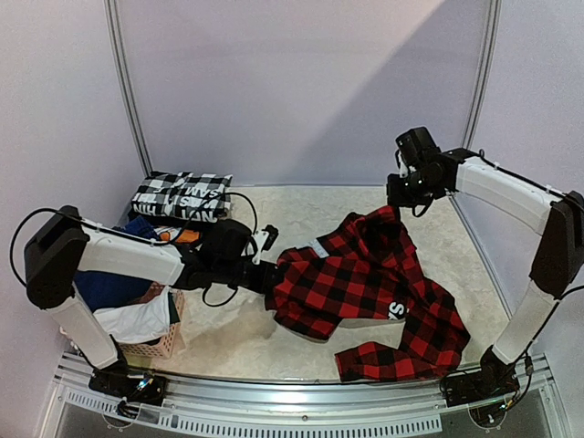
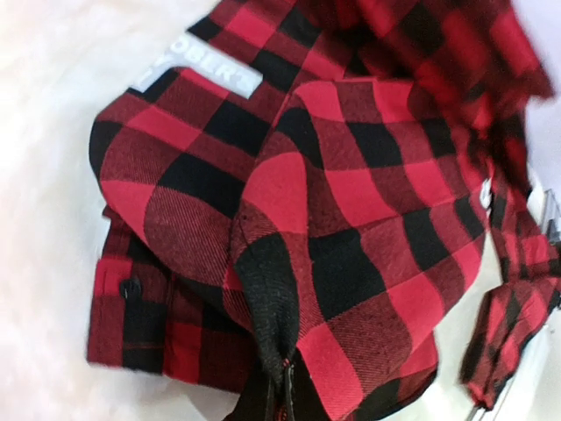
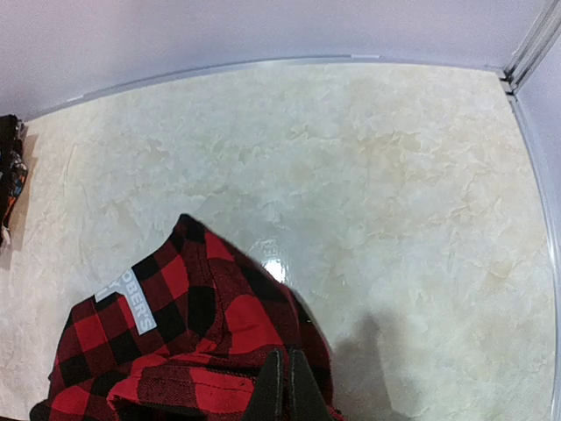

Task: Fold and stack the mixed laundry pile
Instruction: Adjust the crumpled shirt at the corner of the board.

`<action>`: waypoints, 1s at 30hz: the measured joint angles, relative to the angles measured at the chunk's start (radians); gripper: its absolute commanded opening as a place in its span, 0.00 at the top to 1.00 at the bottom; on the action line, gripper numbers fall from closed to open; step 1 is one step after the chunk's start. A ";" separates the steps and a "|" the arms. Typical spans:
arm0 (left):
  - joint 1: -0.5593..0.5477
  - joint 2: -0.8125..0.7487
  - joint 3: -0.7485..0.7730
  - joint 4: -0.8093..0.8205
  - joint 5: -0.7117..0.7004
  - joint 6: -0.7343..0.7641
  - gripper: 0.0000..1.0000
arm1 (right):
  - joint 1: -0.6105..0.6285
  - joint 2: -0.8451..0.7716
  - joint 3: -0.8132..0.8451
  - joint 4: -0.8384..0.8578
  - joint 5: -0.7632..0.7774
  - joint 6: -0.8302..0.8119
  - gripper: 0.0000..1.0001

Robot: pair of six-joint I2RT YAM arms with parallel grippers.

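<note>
The red-and-black plaid shirt [image 1: 365,283] lies spread across the middle and right of the table. My left gripper [image 1: 265,274] is shut on a fold at its left edge, low over the table; the left wrist view shows the fingers [image 2: 285,377] pinching the cloth [image 2: 351,202]. My right gripper [image 1: 394,208] is shut on the shirt's far top part and holds it raised in a peak; the right wrist view shows the fingertips [image 3: 287,364] closed on the plaid [image 3: 175,333]. Blue [image 1: 109,287] and white [image 1: 137,321] garments sit in the basket.
A pink lattice basket [image 1: 164,345] stands at the near left under my left arm. A folded black-and-white checked piece [image 1: 182,194] lies at the back left. A metal rail [image 1: 301,401] runs along the table's front edge. Walls close the back and sides.
</note>
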 measured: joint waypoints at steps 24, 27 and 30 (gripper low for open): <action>-0.208 -0.058 -0.274 0.035 -0.394 -0.208 1.00 | -0.116 -0.168 0.000 -0.047 0.243 0.016 1.00; -0.214 -0.077 -0.330 0.113 -0.401 -0.229 1.00 | -0.117 -0.191 0.000 -0.051 0.253 0.020 1.00; -0.241 -0.119 -0.380 0.134 -0.417 -0.239 0.96 | -0.117 -0.212 0.000 -0.050 0.262 0.027 1.00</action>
